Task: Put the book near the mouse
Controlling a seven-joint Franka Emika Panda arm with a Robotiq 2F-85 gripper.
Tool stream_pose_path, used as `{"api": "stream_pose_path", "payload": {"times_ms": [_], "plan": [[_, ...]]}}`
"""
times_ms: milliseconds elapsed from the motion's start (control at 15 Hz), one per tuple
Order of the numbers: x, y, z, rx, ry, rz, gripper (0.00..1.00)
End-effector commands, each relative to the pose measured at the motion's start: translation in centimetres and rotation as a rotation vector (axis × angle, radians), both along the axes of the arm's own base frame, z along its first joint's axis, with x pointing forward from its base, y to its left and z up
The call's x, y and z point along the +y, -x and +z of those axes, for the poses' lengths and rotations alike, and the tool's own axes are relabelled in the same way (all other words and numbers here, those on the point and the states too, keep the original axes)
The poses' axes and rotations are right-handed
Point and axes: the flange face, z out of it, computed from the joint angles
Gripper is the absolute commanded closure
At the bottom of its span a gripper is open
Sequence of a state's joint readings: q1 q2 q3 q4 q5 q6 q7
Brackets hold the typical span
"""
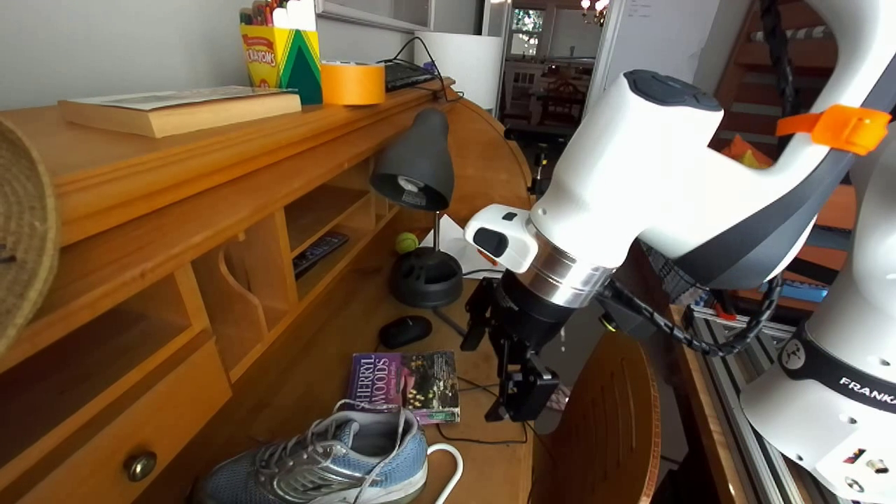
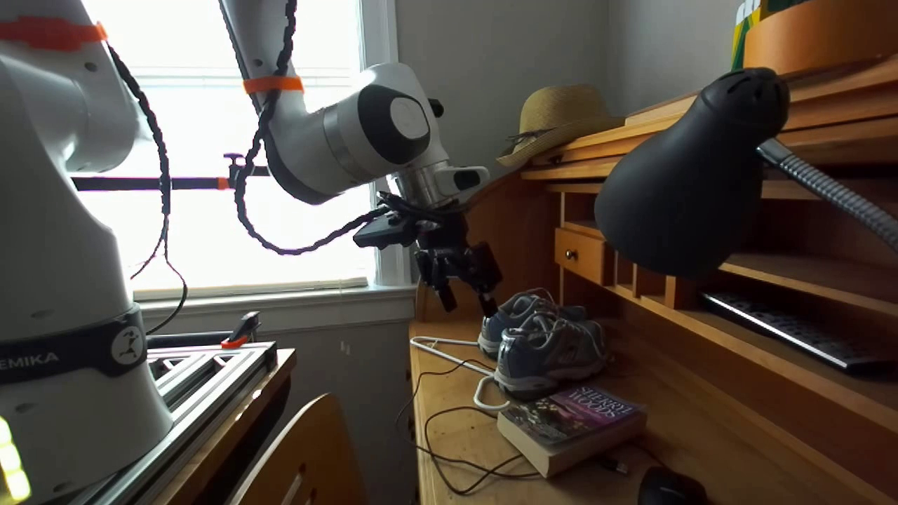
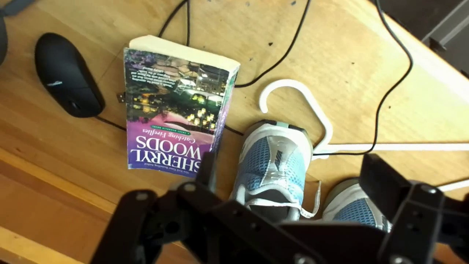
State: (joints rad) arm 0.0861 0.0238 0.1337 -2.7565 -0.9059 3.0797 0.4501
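The book (image 1: 406, 383) has a purple and dark garden cover and cream page edges. It lies flat on the desk in both exterior views (image 2: 572, 421). In the wrist view the book (image 3: 172, 110) is left of the jaws, and one finger overlaps its corner. The black mouse (image 1: 406, 331) lies beside the book with a narrow gap between them. It also shows in the wrist view (image 3: 67, 75) and partly at the lower edge of an exterior view (image 2: 671, 489). My gripper (image 3: 294, 174) is open and empty, above the desk and shoes, apart from the book (image 2: 468, 306).
Blue-grey shoes (image 3: 273, 161) stand close beside the book. A white hanger (image 3: 326, 128) and black cords lie on the desk. A dark lamp (image 1: 427, 276) stands behind the mouse. Shelves with a remote-like black object (image 1: 318, 253) line one side. A wooden chair (image 1: 616, 420) stands at the desk.
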Motion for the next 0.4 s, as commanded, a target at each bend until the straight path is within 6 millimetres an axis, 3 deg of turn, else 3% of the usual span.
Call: {"api": "stream_pose_path", "payload": {"times_ms": [0,133,200,333], "plan": [[2.2,-0.5,0.2,0.027,-0.071,-0.07,0.0],[3.9,-0.7,0.4,0.014,-0.131,-0.037,0.0],[2.8,-0.7,0.7,0.013,-0.087,-0.056,0.0],[3.9,-0.5,0.8,0.012,-0.111,-0.042,0.0]]}}
